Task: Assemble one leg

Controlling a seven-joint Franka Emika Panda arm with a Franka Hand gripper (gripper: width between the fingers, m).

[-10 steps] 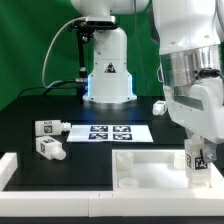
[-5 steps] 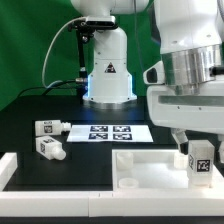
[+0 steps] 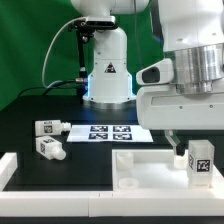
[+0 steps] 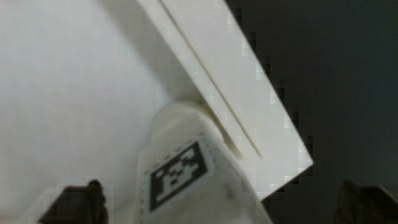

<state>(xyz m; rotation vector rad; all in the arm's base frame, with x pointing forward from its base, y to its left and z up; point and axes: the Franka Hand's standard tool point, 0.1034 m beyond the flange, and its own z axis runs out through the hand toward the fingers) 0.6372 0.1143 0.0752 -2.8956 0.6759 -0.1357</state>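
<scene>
A leg point(image 3: 200, 160), a short white peg with a square marker tag, stands upright on the near right corner of the large white panel point(image 3: 140, 165). My gripper point(image 3: 195, 139) hangs just above and around it, jaws apart and not touching it. In the wrist view the leg point(image 4: 187, 170) shows between the two dark fingertips point(image 4: 80, 205), with a gap on each side, and my gripper point(image 4: 222, 208) is open. The panel point(image 4: 71, 90) fills most of that view. Two more legs point(image 3: 47, 128) point(image 3: 50, 148) lie at the exterior view's left.
The marker board point(image 3: 108, 132) lies on the black table behind the panel. The robot's white base point(image 3: 108, 75) stands at the back. A white rim point(image 3: 15, 165) runs along the table's front left. The arm's wrist blocks the upper right.
My gripper was shut on the leg at the panel's right corner a second ago. It has opened and the wrist has turned. The leg stays standing on the panel.
</scene>
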